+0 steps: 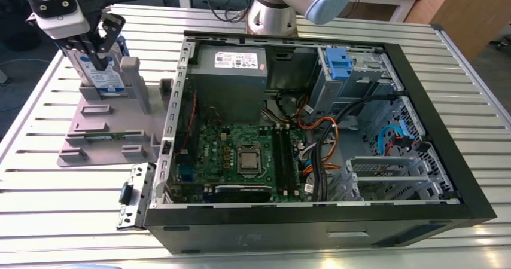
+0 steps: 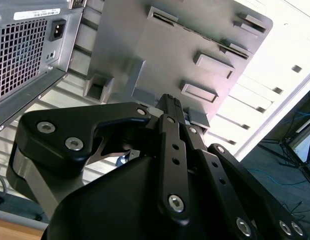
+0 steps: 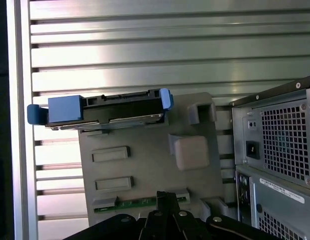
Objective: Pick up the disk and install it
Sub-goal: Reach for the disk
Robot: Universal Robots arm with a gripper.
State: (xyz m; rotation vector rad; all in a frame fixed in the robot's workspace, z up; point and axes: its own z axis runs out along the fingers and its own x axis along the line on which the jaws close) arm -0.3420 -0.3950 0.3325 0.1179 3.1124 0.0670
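The disk stands on edge in a slot of a grey fixture at the exterior view's left, outside the computer case. Its white and blue label faces the camera. In the first wrist view the disk shows edge-on, framed by its blue bracket. My gripper hangs over the fixture close to the disk, and its dark fingers overlap the disk in the exterior view. In both wrist views the fingertips meet at one point, shut with nothing between them, over the fixture's base and apart from the disk.
The open case holds a motherboard, a grey power supply box and a drive bay with a blue clip. The case's rear panel is close beside the fixture. A green strip lies in a fixture slot. All rest on a slatted metal table.
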